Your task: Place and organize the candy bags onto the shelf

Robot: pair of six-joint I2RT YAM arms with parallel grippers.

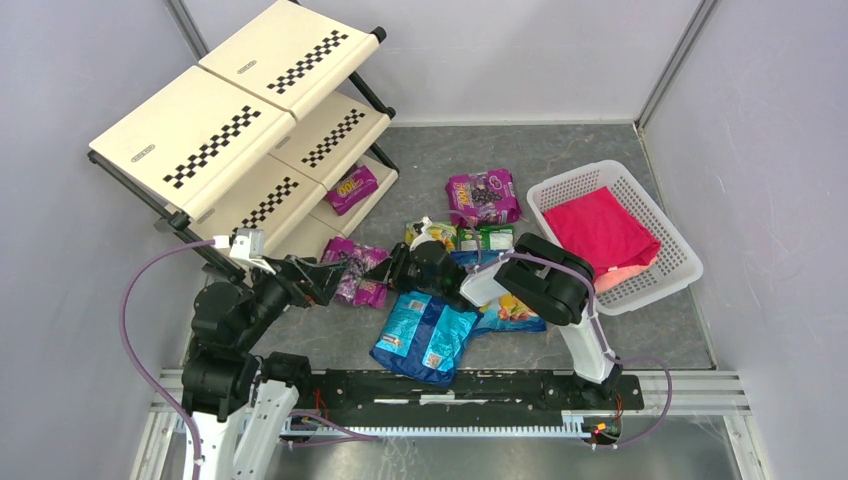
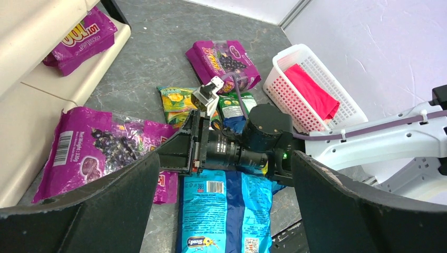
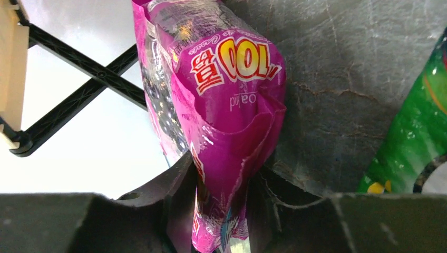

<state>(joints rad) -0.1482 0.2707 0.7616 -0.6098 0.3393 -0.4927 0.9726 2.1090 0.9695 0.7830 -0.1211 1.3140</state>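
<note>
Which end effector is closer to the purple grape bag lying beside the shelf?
Right. The right end effector pinches the edge of the purple grape bag; the left end effector hangs open beside it, toward the shelf.

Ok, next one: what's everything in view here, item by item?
shelf: one, cream with checkered stripes, far left
magenta candy bag: at least three; on the shelf's lowest tier, farther back on the table, at the shelf's foot
green-yellow candy bag: two, mid-table
blue candy bag: two, near edge, one partly under the right arm
basket: one, white, right
cloth: one, pink-red, in the basket
left gripper: black, open, by the shelf's foot
right gripper: black, pinching the shelf-foot magenta bag
</note>
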